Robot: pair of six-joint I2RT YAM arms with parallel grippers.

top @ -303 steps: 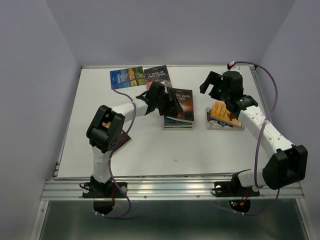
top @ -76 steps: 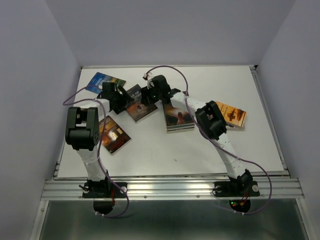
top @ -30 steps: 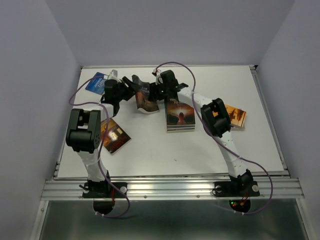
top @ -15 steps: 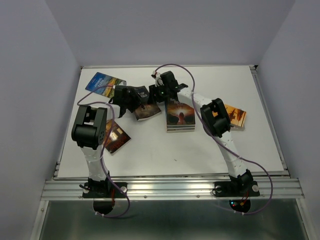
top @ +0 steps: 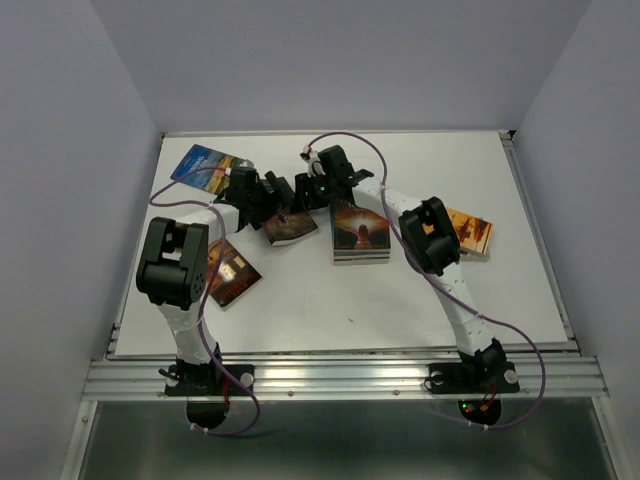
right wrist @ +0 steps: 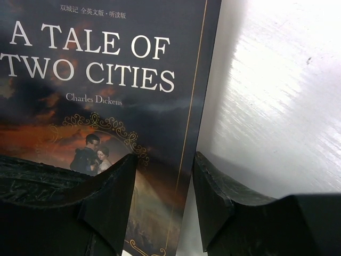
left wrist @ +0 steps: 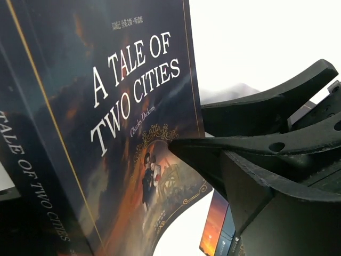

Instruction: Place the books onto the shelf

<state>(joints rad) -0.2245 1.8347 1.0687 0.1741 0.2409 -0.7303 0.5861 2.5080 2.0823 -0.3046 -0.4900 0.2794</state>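
left claw (top: 268, 190) spread wide, right claw (right wrist: 166, 166) grip unclear: unsupported, the book (left wrist: 133, 106) could tip onto the bench (top: 400, 300).

The dark Dickens paperback (top: 290, 226) faces cover up.

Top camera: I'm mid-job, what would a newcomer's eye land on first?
Both arms converge on one dark book, A Tale of Two Cities, left of centre on the table, with the left gripper and right gripper almost nose to nose above it. Its title fills both wrist views. Just right of it sits a stack of books, mid-table.
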